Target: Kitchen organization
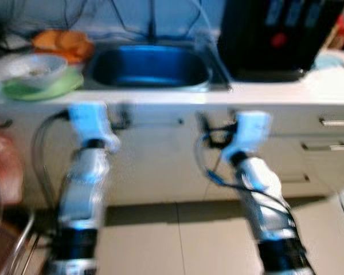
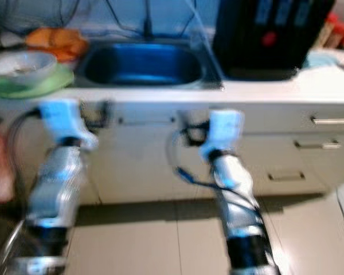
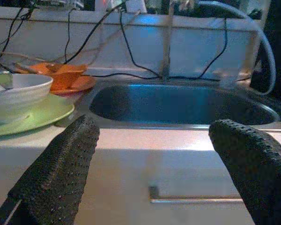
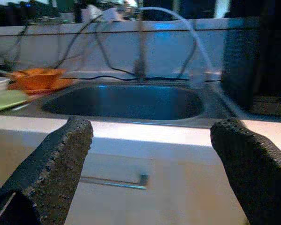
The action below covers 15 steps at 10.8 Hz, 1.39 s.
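Head views blurred. Sink (image 1: 151,67) upper centre, set in white counter (image 1: 264,91). White bowl (image 1: 35,70) on green plate (image 1: 43,87) upper left; orange dish (image 1: 63,43) behind. Black appliance (image 1: 275,37) upper right. Left gripper (image 3: 152,154) and right gripper (image 4: 150,154) raised before cabinet front, both spread wide, holding nothing.

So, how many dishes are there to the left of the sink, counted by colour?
White bowl: 1
Green plate: 1
Orange dishes: 2, it seems a bowl on a plate, though this is hard to tell
Total: 4
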Motion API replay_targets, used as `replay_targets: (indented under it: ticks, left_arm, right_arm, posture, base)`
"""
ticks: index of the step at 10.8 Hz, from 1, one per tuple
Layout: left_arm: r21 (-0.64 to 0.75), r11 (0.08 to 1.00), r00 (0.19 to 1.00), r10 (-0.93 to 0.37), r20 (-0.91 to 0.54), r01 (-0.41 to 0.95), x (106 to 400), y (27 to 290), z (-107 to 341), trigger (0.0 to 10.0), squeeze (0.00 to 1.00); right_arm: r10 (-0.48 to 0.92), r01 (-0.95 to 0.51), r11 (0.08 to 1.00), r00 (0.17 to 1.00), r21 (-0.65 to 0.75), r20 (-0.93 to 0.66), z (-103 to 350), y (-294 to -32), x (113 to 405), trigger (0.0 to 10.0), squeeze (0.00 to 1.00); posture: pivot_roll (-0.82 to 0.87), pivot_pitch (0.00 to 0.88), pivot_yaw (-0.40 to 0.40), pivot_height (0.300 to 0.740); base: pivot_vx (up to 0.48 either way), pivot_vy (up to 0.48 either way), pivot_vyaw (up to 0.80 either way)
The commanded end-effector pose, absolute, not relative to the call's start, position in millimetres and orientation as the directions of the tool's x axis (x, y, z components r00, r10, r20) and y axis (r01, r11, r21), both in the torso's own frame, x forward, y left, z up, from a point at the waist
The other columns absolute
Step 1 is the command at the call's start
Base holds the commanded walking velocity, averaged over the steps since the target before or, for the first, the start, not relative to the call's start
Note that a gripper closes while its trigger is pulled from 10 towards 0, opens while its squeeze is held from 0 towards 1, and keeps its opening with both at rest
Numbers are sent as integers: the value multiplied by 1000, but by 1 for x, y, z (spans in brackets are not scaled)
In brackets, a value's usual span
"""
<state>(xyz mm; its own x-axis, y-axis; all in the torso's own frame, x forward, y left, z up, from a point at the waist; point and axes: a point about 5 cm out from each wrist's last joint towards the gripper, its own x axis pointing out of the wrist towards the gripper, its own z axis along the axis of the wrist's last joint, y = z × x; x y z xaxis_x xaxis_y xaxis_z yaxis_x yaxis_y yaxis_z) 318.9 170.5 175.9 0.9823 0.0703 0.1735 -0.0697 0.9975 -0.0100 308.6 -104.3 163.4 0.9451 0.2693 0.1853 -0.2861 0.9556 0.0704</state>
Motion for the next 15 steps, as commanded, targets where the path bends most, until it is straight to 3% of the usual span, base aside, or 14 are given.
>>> replay_targets:
  ticks: [1, 11, 15]
  left_arm:
    - [-11, 999, 983, 36, 180, -35, 320, 157, 179, 10000, 0]
    - [4, 998, 983, 64, 171, -66, 322, 161, 178, 10000, 0]
    - [37, 997, 982, 67, 176, -74, 322, 159, 177, 10000, 0]
  right_arm:
    - [241, -256, 965, 953, 64, 183, 164, -116, 308, 10000, 0]
    - [256, -273, 960, 947, 64, 195, 165, -115, 307, 10000, 0]
    - [241, -256, 965, 947, 48, 214, 167, -117, 307, 10000, 0]
  posture:
    - [-20, 18, -22, 740]
    - [-17, 11, -24, 740]
    - [-15, 8, -23, 740]
  base:
    - [431, 0, 0]
    - [375, 267, 0]
    - [64, 0, 0]
